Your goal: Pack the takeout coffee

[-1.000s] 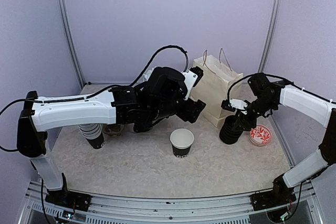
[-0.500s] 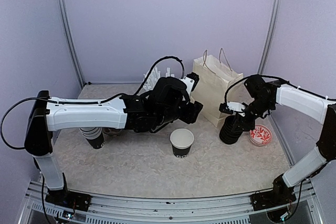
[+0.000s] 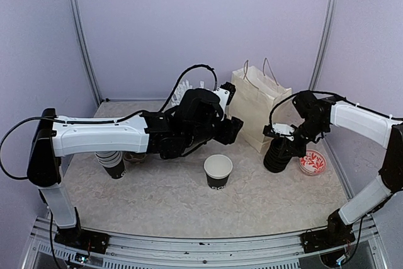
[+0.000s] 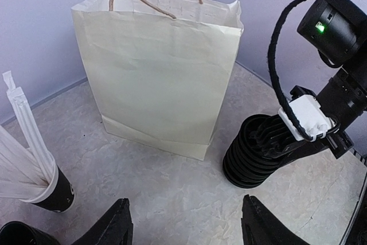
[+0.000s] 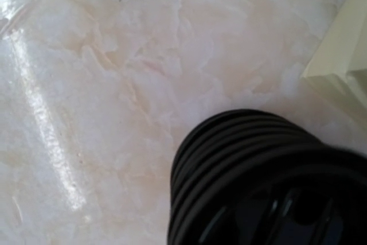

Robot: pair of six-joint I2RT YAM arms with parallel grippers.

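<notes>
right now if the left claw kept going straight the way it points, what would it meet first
Probably the paper bag, near its base. The open left claw aims at the table just before it, the stack of lids off to the side; depth is unclear, so the table could come first.

We see a pale marbled tabletop (image 3: pixel 164 203) closed in by lilac walls (image 3: pixel 189 23). A cream paper bag (image 4: pixel 157 73) with twine handles stands upright and open toward the far edge, right of centre. Left of it, standing apart, a black cup of wrapped white straws (image 4: pixel 54 190) sits by the far edge. A small red-and-white patterned dish (image 3: pixel 312 162) sits near the right edge.
</notes>
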